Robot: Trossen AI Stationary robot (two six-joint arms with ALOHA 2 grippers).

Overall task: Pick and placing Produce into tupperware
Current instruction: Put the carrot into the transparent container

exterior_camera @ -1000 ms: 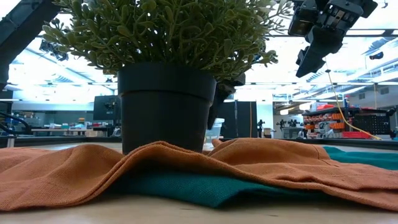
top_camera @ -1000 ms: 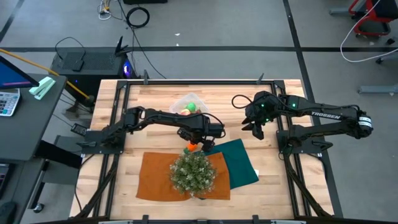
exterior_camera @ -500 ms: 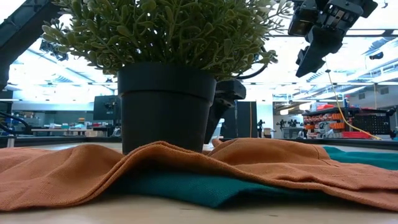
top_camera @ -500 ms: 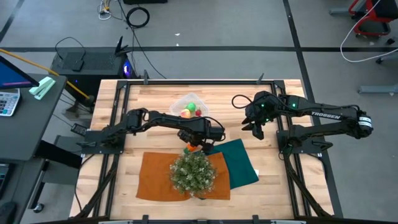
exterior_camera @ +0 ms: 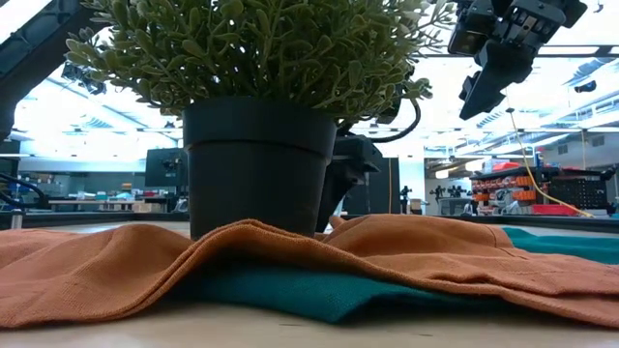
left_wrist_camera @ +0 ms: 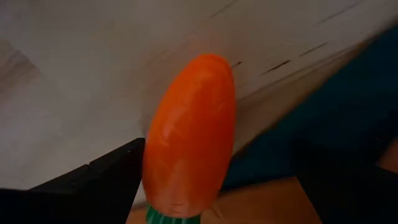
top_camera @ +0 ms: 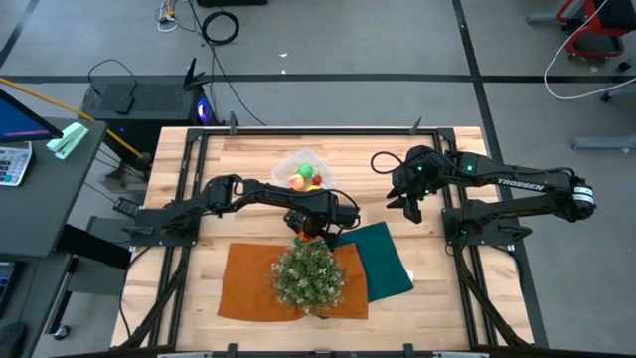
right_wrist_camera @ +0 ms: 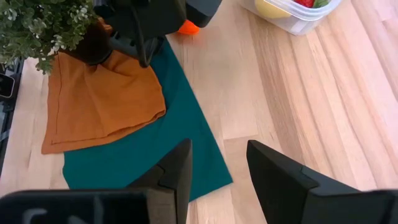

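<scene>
Up at 12 o'clock on the table (top_camera: 447, 288), the tupperware (top_camera: 305, 171) holds yellow, red, orange and green produce. At centre the left gripper (top_camera: 316, 227) sits low with its fingers (left_wrist_camera: 93, 180) spread wide around a carrot (left_wrist_camera: 189, 134) lying on the wood at the green cloth's (top_camera: 383, 257) edge. An orange cloth (top_camera: 253, 283) lies at 6 o'clock under the plant (top_camera: 308, 275). The right gripper (top_camera: 407, 207) hangs at 3 o'clock, jaws slightly apart and empty. Cables (top_camera: 219, 25) trail over the grey floor beyond.

Orange carrot (left_wrist_camera: 189, 134), green cloth (top_camera: 383, 257)
</scene>
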